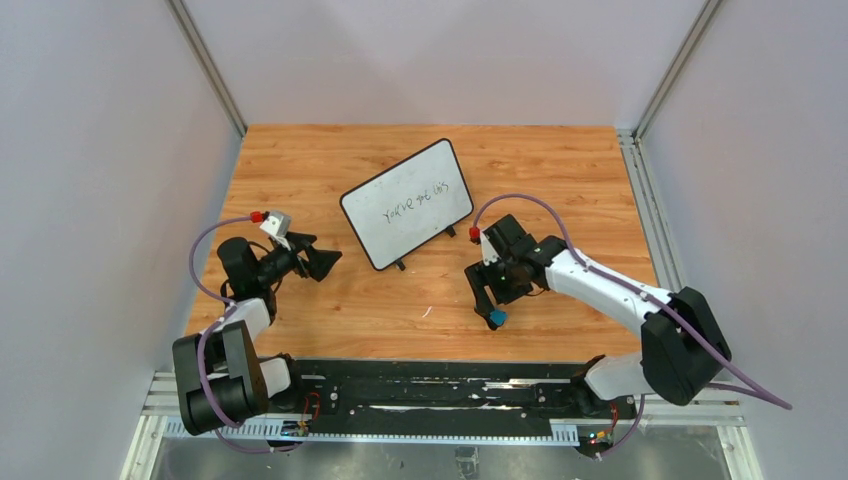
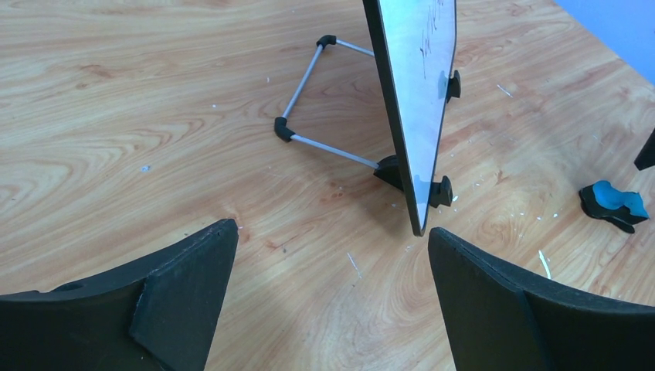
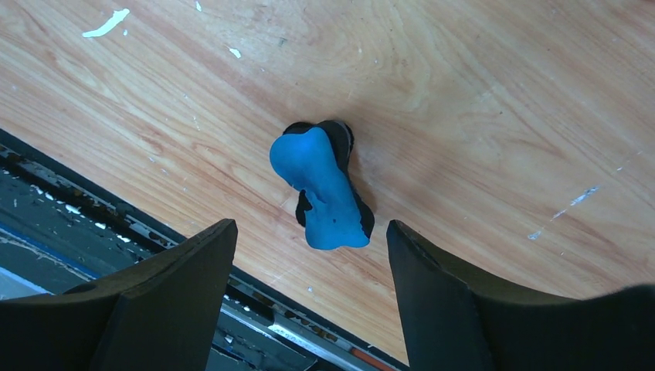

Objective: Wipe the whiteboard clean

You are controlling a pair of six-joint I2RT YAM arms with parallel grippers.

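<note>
The whiteboard (image 1: 408, 201) stands tilted on its wire stand at mid-table, with dark handwriting on its face. In the left wrist view it (image 2: 423, 85) shows edge-on. My left gripper (image 1: 322, 262) is open and empty, just left of the board's near corner. The blue eraser (image 1: 497, 318) lies on the wood near the front edge. In the right wrist view the blue eraser (image 3: 320, 185) lies just beyond my open fingers. My right gripper (image 1: 487, 298) is open, hovering over the eraser and not touching it.
The black rail (image 1: 440, 385) of the arm mount runs along the table's front edge, right beside the eraser. Grey walls enclose the table on three sides. White specks lie scattered on the wood (image 3: 108, 22).
</note>
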